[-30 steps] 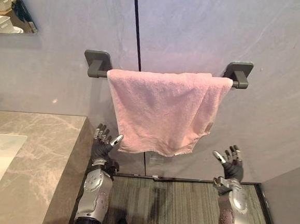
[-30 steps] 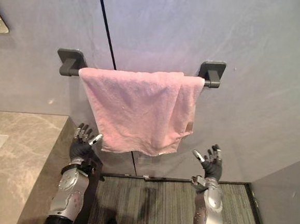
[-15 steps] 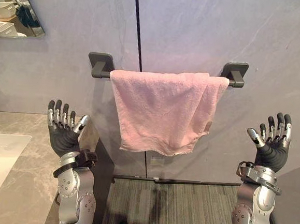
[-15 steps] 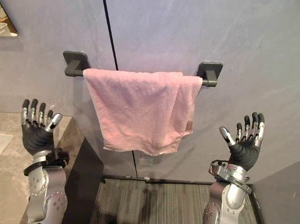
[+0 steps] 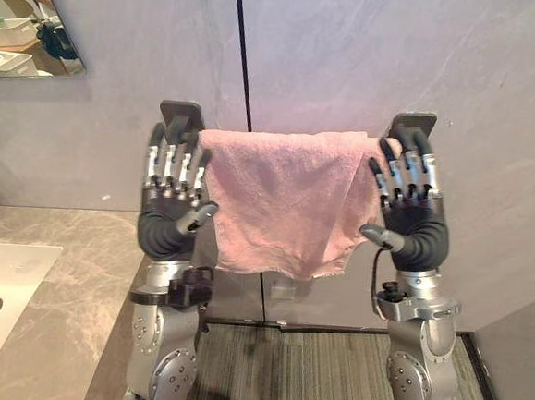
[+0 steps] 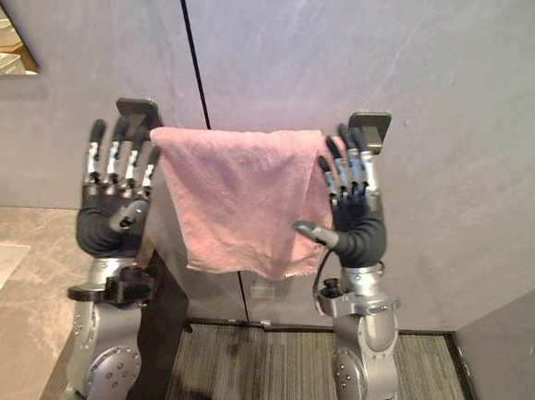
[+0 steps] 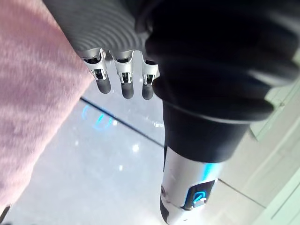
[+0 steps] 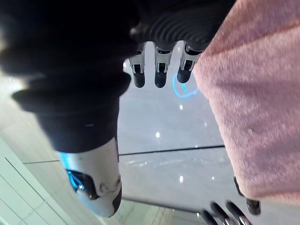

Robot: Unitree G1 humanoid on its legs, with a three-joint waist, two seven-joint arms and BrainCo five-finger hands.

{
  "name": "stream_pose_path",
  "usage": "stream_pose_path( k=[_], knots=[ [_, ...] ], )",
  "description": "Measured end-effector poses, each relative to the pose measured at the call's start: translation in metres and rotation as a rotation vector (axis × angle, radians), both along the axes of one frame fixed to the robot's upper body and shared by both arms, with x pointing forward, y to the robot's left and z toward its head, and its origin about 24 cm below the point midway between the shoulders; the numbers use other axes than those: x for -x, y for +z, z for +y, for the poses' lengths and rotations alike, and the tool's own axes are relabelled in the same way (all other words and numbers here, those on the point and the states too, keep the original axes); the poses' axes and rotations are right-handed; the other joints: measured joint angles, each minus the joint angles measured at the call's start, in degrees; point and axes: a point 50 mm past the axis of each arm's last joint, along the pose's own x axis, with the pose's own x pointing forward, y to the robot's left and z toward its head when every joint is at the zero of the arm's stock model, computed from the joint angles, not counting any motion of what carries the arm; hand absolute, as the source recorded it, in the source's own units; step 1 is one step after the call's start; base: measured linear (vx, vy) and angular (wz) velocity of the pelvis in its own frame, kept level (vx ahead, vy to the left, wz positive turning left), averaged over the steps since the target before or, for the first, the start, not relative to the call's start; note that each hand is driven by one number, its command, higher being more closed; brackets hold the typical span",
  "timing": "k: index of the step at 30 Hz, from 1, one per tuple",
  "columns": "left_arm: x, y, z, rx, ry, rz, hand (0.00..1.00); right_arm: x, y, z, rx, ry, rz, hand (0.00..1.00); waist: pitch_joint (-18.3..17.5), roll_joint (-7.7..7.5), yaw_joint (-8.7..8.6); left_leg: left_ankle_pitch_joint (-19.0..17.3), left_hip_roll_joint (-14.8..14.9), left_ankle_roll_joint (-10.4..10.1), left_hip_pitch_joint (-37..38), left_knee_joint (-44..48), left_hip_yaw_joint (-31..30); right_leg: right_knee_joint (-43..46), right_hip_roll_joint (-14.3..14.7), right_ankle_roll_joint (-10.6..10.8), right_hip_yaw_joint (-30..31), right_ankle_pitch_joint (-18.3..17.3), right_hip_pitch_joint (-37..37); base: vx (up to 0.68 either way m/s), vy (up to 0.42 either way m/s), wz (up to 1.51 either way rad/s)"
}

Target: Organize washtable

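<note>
Both arms are raised, fingers straight and spread. The left hand (image 5: 169, 218) stands just beside the left edge of the pink terry towel (image 5: 286, 197) draped over the dark grey wall rail (image 5: 181, 114). The right hand (image 5: 411, 232) overlaps its right edge. Half a second ago both hands were lower and wider apart.

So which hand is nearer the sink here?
Left. The left hand is raised at the towel's left edge, beside the counter with the sink; the right hand is up at the towel's far edge, farther away.
</note>
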Motion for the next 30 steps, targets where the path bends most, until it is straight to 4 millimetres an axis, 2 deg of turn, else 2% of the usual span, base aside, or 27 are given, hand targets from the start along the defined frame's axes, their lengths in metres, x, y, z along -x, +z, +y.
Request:
stream_pose_path(
  k=[4,7,12,15,17,20,26,30],
  knots=[
    [0.002,-0.003,-0.017,-0.048,-0.137,-0.016,0.0,-0.001,-0.012,0.008,0.112,0.08,0.035,0.0,-0.19,0.21,-0.09,0.02,0.0,0.02,0.1,0.0,0.02,0.09,0.01,0.0,0.11,0.0,-0.01,0.0,0.0,0.0],
    [-0.001,-0.013,-0.033,-0.104,-0.245,0.007,0.0,-0.006,-0.034,0.012,0.231,0.114,0.129,0.0,-0.22,0.23,0.01,0.05,0.01,0.06,0.12,0.0,0.03,0.17,0.04,0.0,0.18,0.0,-0.04,0.0,0.0,0.0],
    [-0.006,-0.026,-0.042,-0.167,-0.309,0.057,0.0,-0.008,-0.052,0.013,0.332,0.13,0.201,0.0,-0.23,0.21,0.0,0.05,0.01,0.07,0.12,0.0,0.27,0.18,0.05,0.0,0.47,0.01,-0.16,0.0,0.0,-0.02],
    [-0.01,-0.04,-0.044,-0.187,-0.309,0.124,0.0,-0.01,-0.065,0.016,0.38,0.135,0.25,0.0,-0.28,0.13,0.0,0.04,0.02,0.07,0.18,0.0,0.42,0.18,0.06,0.0,0.62,0.01,-0.18,0.0,0.0,-0.01],
    [-0.014,-0.054,-0.045,-0.23,-0.285,0.191,0.0,-0.011,-0.084,0.019,0.437,0.14,0.319,0.0,-0.3,0.1,0.15,0.04,0.03,0.07,0.17,0.0,0.42,0.18,0.07,-0.01,0.63,0.01,-0.19,0.0,0.0,0.0],
    [-0.021,-0.068,-0.045,-0.275,-0.259,0.259,0.0,-0.012,-0.1,0.021,0.482,0.124,0.389,0.0,-0.3,0.11,0.43,0.04,0.03,0.07,0.11,0.0,0.41,0.17,0.07,-0.01,0.63,0.01,-0.24,0.0,0.0,0.0],
    [-0.036,-0.086,-0.042,-0.339,-0.171,0.363,0.0,-0.022,-0.118,0.019,0.534,0.049,0.466,0.0,-0.37,0.07,1.14,0.07,0.06,0.09,-0.38,0.0,0.41,0.18,0.07,-0.02,0.69,0.02,-0.73,0.0,0.0,0.0],
    [-0.041,-0.106,-0.037,-0.431,-0.097,0.46,0.0,-0.035,-0.125,0.014,0.521,-0.002,0.522,0.0,-0.5,-0.01,1.37,0.15,0.05,0.17,-1.03,0.01,0.39,0.21,0.08,-0.05,0.66,0.03,-1.0,0.0,0.0,0.0]
  ],
)
